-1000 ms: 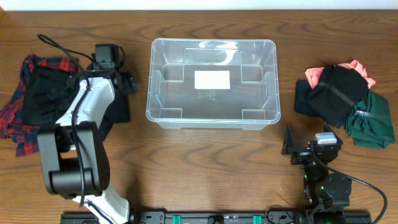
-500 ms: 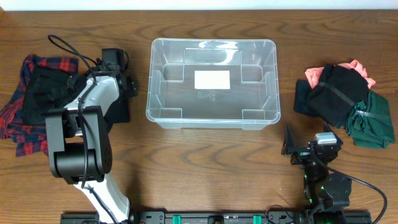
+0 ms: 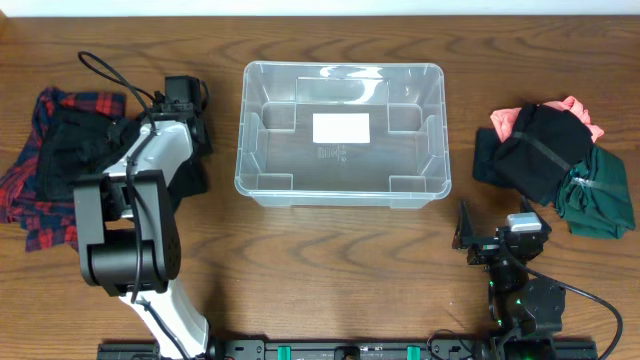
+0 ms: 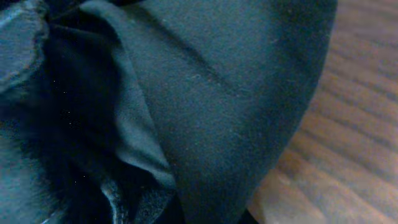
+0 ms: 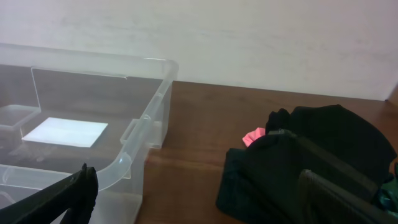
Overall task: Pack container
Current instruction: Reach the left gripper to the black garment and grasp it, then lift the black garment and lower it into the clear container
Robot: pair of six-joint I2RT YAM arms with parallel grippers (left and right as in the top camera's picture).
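My left gripper (image 3: 192, 138) is pinched shut on the dark garment (image 4: 236, 93) at mid-left, but that thin fold could slip when I lift.

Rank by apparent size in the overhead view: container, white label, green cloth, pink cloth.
1. container
2. green cloth
3. label and pink cloth: they look alike, and the pink cloth is partly hidden, so I leave them unranked.
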